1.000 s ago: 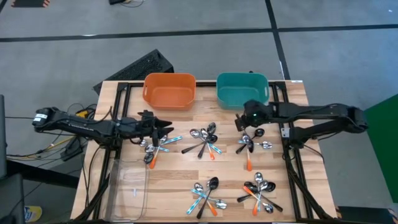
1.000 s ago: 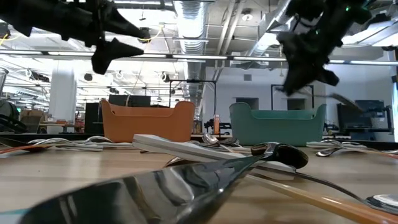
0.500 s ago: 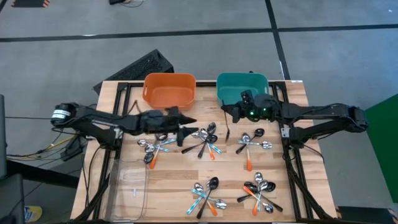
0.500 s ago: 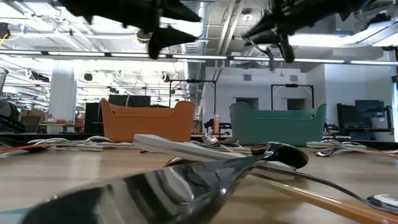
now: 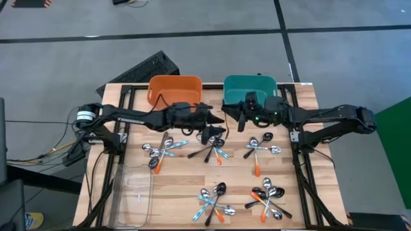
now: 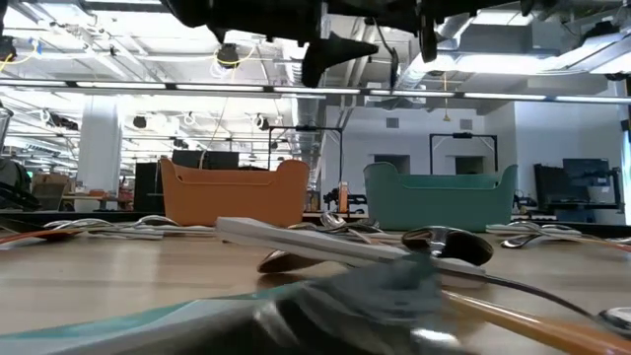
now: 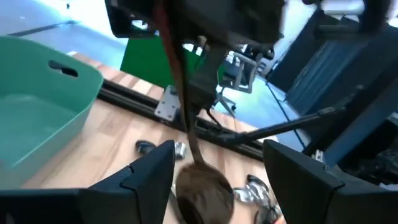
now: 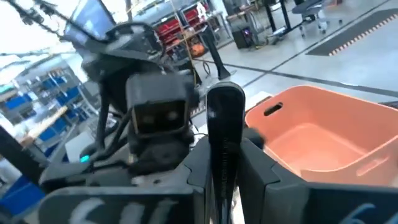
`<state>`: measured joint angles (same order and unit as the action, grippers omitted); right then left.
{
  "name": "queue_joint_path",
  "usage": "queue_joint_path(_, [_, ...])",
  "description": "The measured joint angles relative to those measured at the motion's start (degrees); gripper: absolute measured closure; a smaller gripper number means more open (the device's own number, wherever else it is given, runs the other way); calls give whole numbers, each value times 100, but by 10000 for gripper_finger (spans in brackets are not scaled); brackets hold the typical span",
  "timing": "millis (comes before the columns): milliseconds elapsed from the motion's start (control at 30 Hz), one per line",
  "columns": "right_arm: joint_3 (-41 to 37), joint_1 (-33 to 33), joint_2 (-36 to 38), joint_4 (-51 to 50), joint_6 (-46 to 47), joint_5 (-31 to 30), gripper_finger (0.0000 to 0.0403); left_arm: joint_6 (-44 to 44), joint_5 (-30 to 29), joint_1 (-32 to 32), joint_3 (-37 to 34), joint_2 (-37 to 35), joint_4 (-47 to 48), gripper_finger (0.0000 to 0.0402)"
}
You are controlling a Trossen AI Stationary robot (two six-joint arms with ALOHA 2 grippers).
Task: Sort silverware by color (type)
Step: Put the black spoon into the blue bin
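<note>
A dark spoon (image 7: 188,134) hangs in the air over the middle of the table's far half, held by my right gripper (image 5: 241,117), which reaches in from the table's right. My left gripper (image 5: 219,126) comes from the left and is open. Its fingers stand on either side of the spoon's bowl (image 7: 203,194), and I cannot tell whether one of them touches it. Several piles of spoons with orange, light-blue and dark handles lie on the table, such as the pile (image 5: 212,145) below the grippers. My right gripper is shut on the dark spoon's handle (image 8: 223,127), pinched between its two fingers, which lie across it. The fingers come roughly level from the table's right. The spoon is lifted clear and hangs with its bowl at the lower end.
An orange bin (image 5: 174,94) and a teal bin (image 5: 251,90) stand along the far edge. Other spoon piles lie at left (image 5: 162,149), right (image 5: 260,148) and near the front (image 5: 215,203) (image 5: 268,199). A clear tray (image 5: 133,192) sits at the near left corner.
My right gripper rose from the far-right pile with the dark spoon, moved toward the table's middle and turned its fingers leftward. My left gripper travelled from over the left pile toward the table's right until its fingers flanked the hanging spoon's bowl.
</note>
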<state>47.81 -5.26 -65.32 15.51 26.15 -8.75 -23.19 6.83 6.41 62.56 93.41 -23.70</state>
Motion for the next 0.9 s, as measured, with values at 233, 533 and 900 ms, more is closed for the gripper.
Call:
queue_joint_path(233, [185,72,-165,1,-162,-5,339,288,105,77,-4,4,-43,232])
queue_joint_path(533, [219,66,-142,171,-260,62,339,631,407,90,-4,-2,-22,386])
queue_joint_path(900, [217,-140,8,-398,-1,5,251,546,426,217,-9,-45,247,399])
